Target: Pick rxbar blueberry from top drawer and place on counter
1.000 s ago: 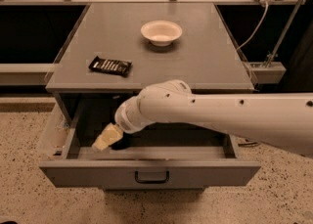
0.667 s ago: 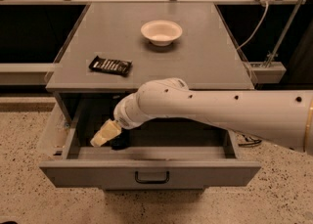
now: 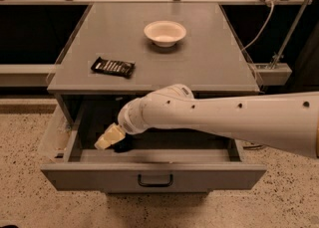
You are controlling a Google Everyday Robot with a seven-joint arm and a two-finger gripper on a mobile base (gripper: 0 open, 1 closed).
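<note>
In top drawer (image 3: 209, 174), end effector (image 3: 106, 141) sits beside rxbar blueberry (image 3: 123, 146).

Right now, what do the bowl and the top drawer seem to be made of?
The bowl: likely paper or plastic, matte off-white, thin rim. The top drawer: probably painted metal, flat grey, thin straight walls. The gripper is inside the drawer, at its left.

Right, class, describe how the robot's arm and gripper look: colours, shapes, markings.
The thick, rounded, off-white arm carries small dark round dots and ends in a bulbous joint. The gripper, inside the open grey metal top drawer, is a blocky cream-yellow wedge. No cables show on the arm.
</note>
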